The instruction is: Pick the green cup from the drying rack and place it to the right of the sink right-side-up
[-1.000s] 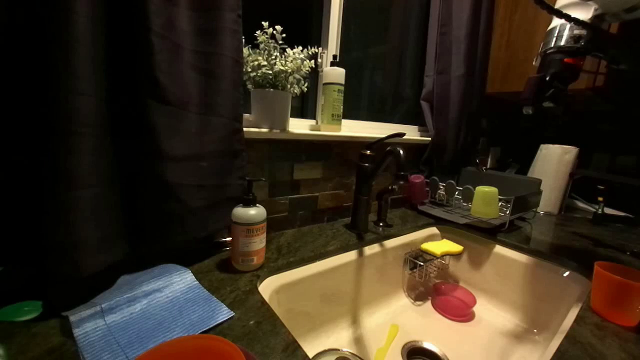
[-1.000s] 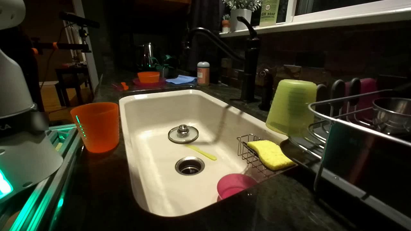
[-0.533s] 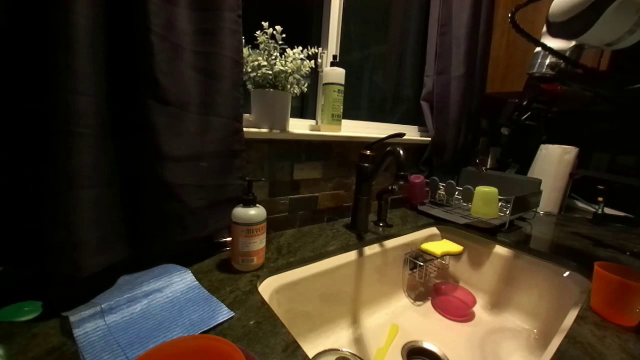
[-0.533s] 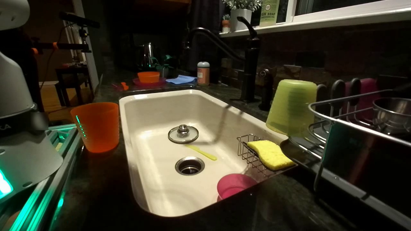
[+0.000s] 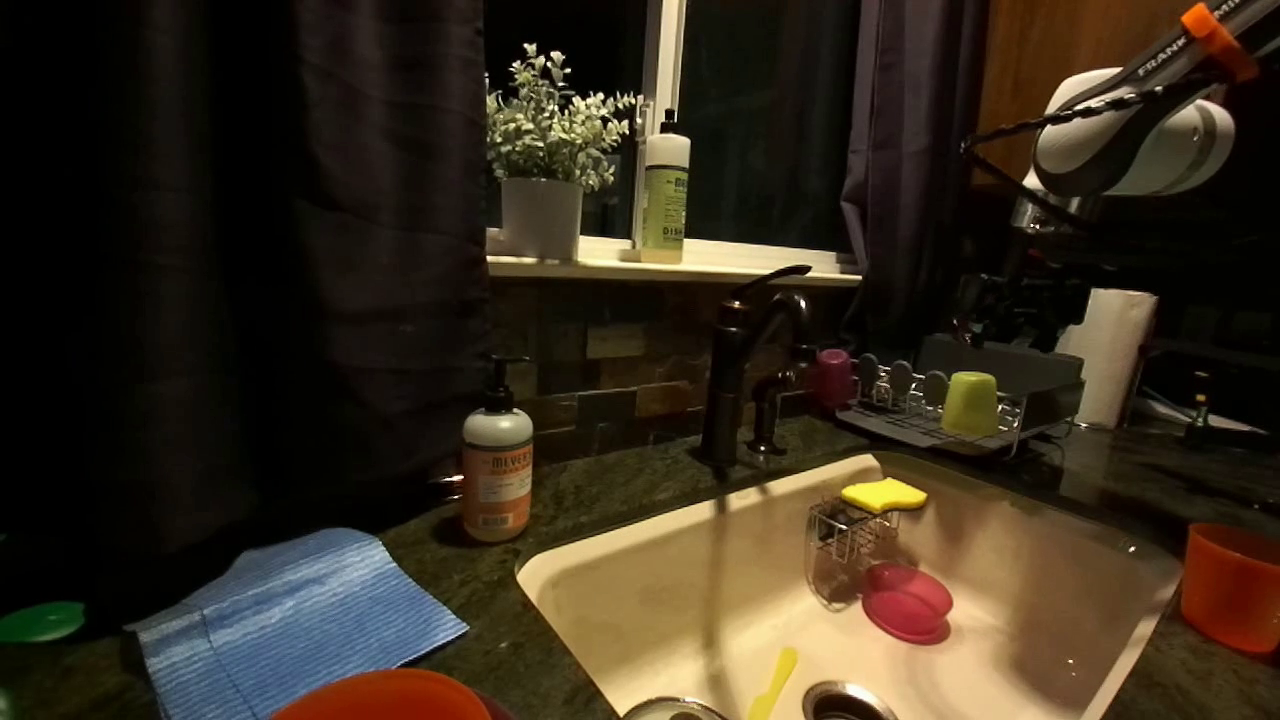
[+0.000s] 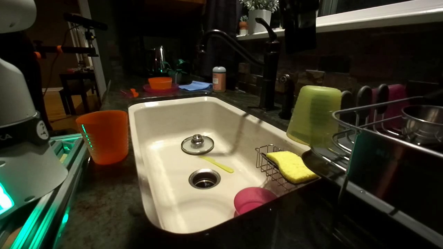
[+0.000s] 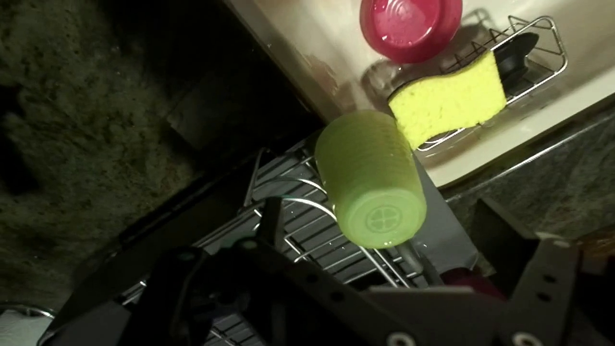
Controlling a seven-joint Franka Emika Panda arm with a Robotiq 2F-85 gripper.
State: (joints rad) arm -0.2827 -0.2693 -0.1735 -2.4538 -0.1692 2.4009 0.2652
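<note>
The green cup stands upside down on the front of the drying rack. The cup and the rack's wire show large in an exterior view. In the wrist view the cup's base faces the camera. My gripper is open and empty above the rack, with one finger on each side of the cup in that view, apart from it. The gripper is dark and hard to make out in an exterior view. The sink lies beside the rack.
A yellow sponge sits in a wire caddy at the sink's rim. A pink bowl lies in the sink. An orange cup stands on the counter. A faucet, a purple cup and paper towels are nearby.
My arm has come down and moved left in an exterior view, bringing the gripper low over the rack. A dark part of it now shows at the window sill. The cup has not moved.
</note>
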